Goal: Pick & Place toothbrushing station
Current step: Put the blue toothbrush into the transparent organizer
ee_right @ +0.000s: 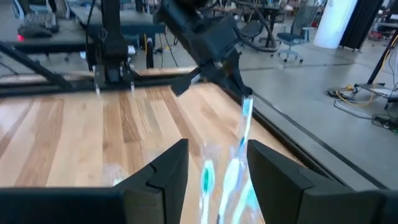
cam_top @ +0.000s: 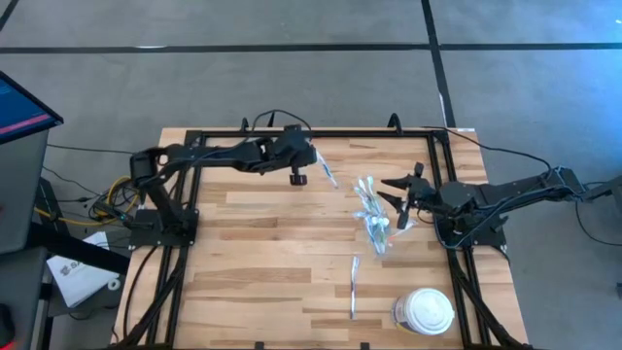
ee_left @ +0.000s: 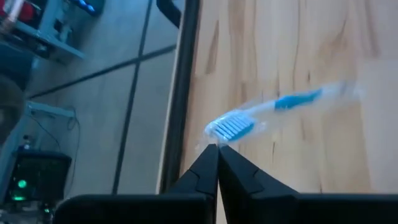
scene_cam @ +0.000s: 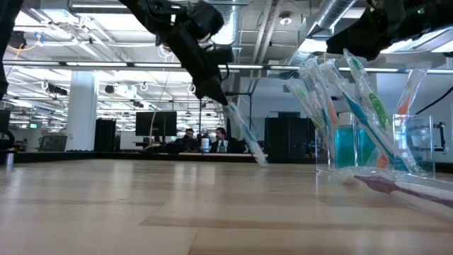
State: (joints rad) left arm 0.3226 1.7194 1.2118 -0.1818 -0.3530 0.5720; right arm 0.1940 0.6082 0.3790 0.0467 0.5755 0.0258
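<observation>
My left gripper (cam_top: 313,158) is shut on a wrapped white-and-blue toothbrush (cam_top: 327,174) above the far middle of the table. The brush slants down from the gripper in the low view (scene_cam: 244,134). A clear cup (scene_cam: 423,145) holds a bunch of wrapped toothbrushes (cam_top: 370,209) and two small teal bottles (scene_cam: 345,142), right of the table's middle. My right gripper (cam_top: 392,192) is open beside the bunch. In the right wrist view its fingers stand on either side of the brush tops (ee_right: 239,162) without touching them. One more wrapped toothbrush (cam_top: 354,285) lies flat near the front. My left gripper pinches the clear wrapper's end (ee_left: 214,142) just past the bristle head (ee_left: 231,127), between its two fingertips. The fingers come from above, slanting toward the table's right. The brush hangs tilted below them, handle end (scene_cam: 260,160) lowest; whether that end touches the table I cannot tell.
A large white round lidded container (cam_top: 426,311) stands at the table's near right corner. A black frame (cam_top: 292,133) runs along the table's far edge and sides. Bare wood (cam_top: 253,243) lies left of the middle.
</observation>
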